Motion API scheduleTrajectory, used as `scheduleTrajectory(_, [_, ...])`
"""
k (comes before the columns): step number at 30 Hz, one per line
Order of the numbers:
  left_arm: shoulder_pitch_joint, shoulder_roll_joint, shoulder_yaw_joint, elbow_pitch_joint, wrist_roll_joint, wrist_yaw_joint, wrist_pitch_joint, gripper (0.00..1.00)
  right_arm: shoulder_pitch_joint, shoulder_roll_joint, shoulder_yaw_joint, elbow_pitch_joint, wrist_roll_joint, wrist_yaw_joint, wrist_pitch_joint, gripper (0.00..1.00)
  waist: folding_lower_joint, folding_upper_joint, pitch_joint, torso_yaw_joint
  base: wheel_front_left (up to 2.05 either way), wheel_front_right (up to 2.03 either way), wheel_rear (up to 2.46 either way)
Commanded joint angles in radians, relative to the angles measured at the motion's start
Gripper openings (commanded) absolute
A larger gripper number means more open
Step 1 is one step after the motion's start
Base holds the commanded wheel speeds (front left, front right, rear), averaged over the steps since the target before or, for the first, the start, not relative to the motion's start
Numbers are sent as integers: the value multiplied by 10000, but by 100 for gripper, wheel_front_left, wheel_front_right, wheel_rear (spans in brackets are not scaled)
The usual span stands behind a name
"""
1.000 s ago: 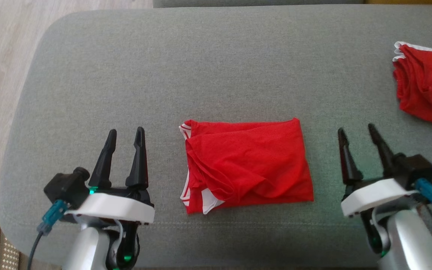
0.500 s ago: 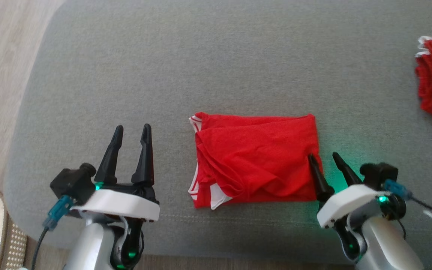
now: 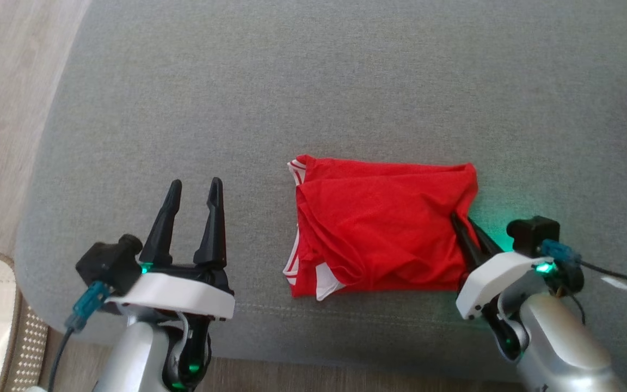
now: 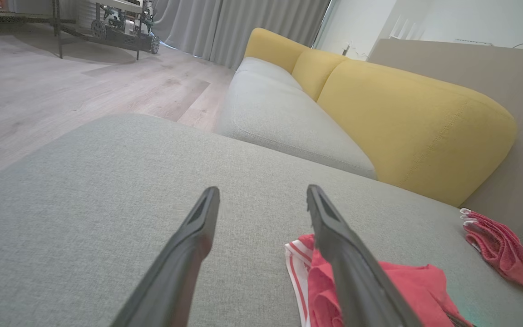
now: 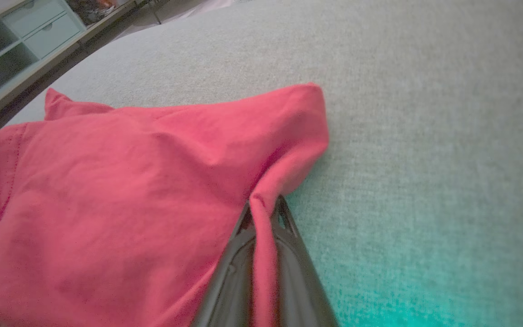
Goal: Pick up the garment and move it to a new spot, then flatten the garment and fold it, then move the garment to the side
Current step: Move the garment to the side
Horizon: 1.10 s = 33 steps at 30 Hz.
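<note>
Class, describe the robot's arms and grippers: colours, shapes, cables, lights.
The left gripper and right gripper match: two long tapered black fingers on a white wrist shell, capping a silver forearm. Each carries a black camera block with a teal cable plug and a green light.

Red garment (image 3: 379,228) with white trim, folded into a rectangle, lying on grey cushion (image 3: 292,81); right edge pinched upward.

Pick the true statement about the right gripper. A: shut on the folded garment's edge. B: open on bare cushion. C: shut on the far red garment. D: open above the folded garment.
A: the right gripper has its fingers together, with a ridge of the folded garment pinched between them, as the right wrist view shows.
</note>
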Motion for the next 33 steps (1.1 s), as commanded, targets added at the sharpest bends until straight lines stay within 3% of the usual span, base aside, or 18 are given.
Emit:
scheduleTrajectory(1, [-429, 72, 255, -321, 39, 32, -122, 100, -298, -143, 274, -192, -294, -4, -177, 0, 0, 0, -5, -59, 0, 0, 0])
scheduleTrajectory(9, [-577, 72, 200, -284, 313, -152, -122, 100, -1418, -880, 774, -637, -1225, -4, -303, 0, 0, 0, 16, -841, 0, 0, 0])
scheduleTrajectory(18, [-1713, 72, -72, -270, 1127, -519, -122, 100, -3567, -1949, 1836, -795, -610, -4, -90, 0, 0, 0, 997, -2362, 0, 0, 0])
scheduleTrajectory(24, [-3020, 72, -663, 81, 1670, -835, -122, 100, -5619, -2608, 2388, 208, 346, -4, -30, 0, 0, 0, 1992, -3345, 0, 0, 0])
scheduleTrajectory(33, [-4720, 72, -1345, 698, 2294, -1148, -122, 100, -7565, -3460, 2889, 1574, 905, -4, -296, 0, 0, 0, 3176, -4098, 0, 0, 0])
